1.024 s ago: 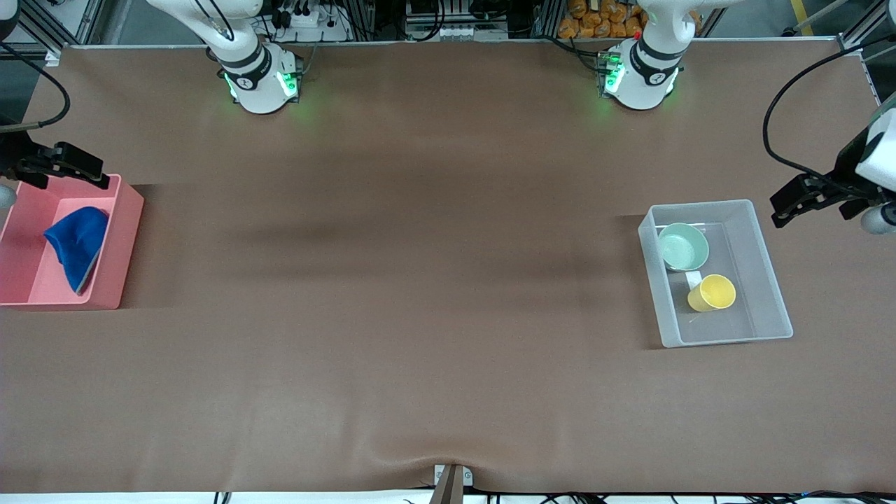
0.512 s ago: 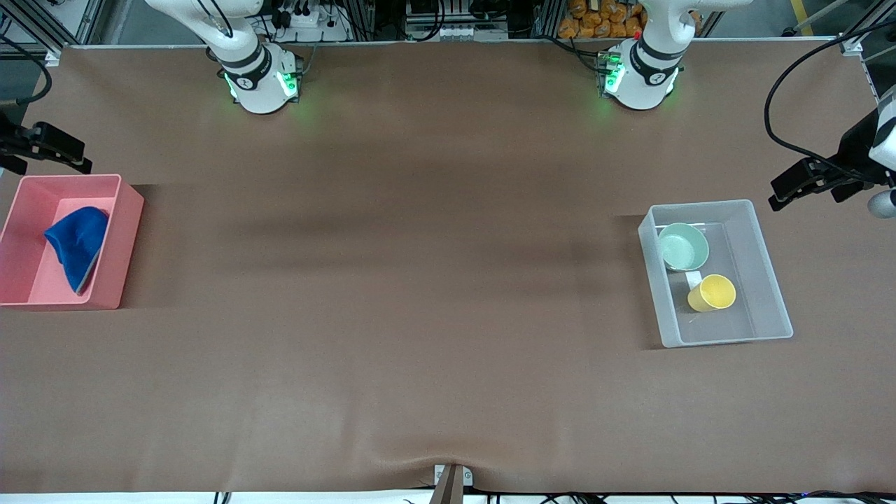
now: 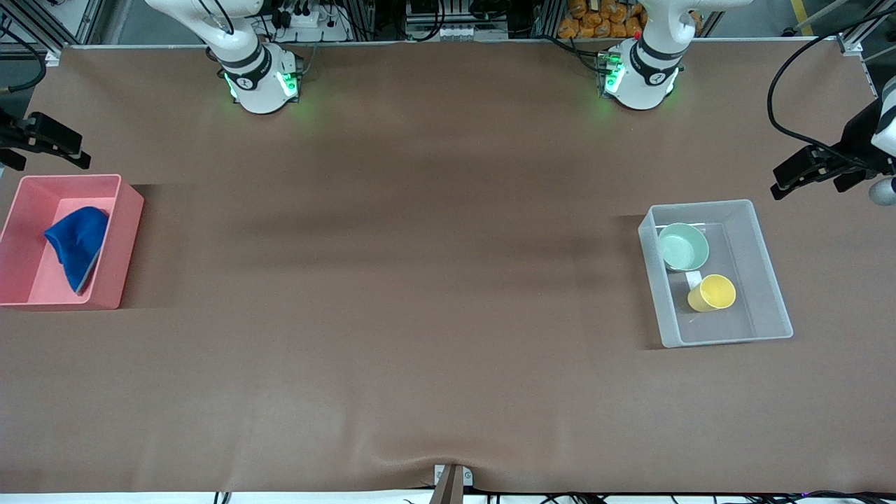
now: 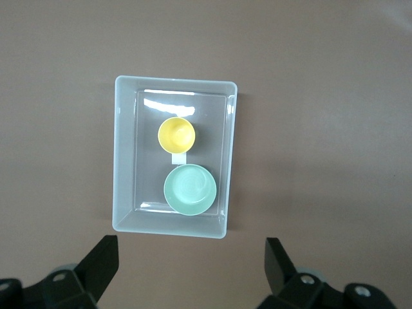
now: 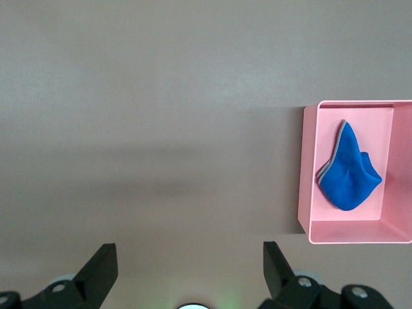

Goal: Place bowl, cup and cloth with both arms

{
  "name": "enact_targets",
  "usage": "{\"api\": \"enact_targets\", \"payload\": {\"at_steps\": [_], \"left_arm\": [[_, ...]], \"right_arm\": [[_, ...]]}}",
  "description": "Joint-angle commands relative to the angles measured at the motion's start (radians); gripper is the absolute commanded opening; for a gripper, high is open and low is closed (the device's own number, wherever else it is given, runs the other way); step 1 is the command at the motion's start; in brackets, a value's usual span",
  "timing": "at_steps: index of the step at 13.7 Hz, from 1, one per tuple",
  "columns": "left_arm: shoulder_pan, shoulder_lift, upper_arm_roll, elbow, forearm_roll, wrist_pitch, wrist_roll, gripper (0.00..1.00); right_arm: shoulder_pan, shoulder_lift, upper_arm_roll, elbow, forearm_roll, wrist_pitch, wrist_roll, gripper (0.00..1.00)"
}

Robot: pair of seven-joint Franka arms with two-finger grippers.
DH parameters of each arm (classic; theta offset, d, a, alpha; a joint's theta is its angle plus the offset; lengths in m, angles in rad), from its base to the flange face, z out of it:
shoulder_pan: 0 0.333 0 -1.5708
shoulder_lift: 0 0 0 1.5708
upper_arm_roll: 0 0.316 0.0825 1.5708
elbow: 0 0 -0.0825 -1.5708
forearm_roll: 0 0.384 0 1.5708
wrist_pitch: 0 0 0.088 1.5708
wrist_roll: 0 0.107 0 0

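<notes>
The mint-green bowl and the yellow cup sit in a clear plastic bin toward the left arm's end of the table. The cup is nearer the front camera and stands upright. The blue cloth lies crumpled in a pink bin at the right arm's end. My left gripper is open and empty, high over the table beside the clear bin. Its wrist view shows the bowl, the cup and the bin. My right gripper is open and empty, over the table by the pink bin. Its wrist view shows the cloth and the bin.
The brown table runs wide and bare between the two bins. The arm bases glow green along the table's edge by the robots. A black cable loops above the left arm's end. A small white label lies in the clear bin.
Both grippers have drawn away from their bins toward the robots' side: the right one rose a little near the pink bin, the left one moved off from the clear bin. Bowl, cup and cloth have not moved.
</notes>
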Motion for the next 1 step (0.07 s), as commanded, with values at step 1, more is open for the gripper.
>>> {"api": "enact_targets", "payload": {"at_steps": [1], "left_arm": [[-0.011,-0.015,0.008,0.020,-0.004,-0.044,0.012,1.00]], "right_arm": [[0.007,-0.015,-0.014,0.000,0.014,-0.002,0.011,1.00]]}}
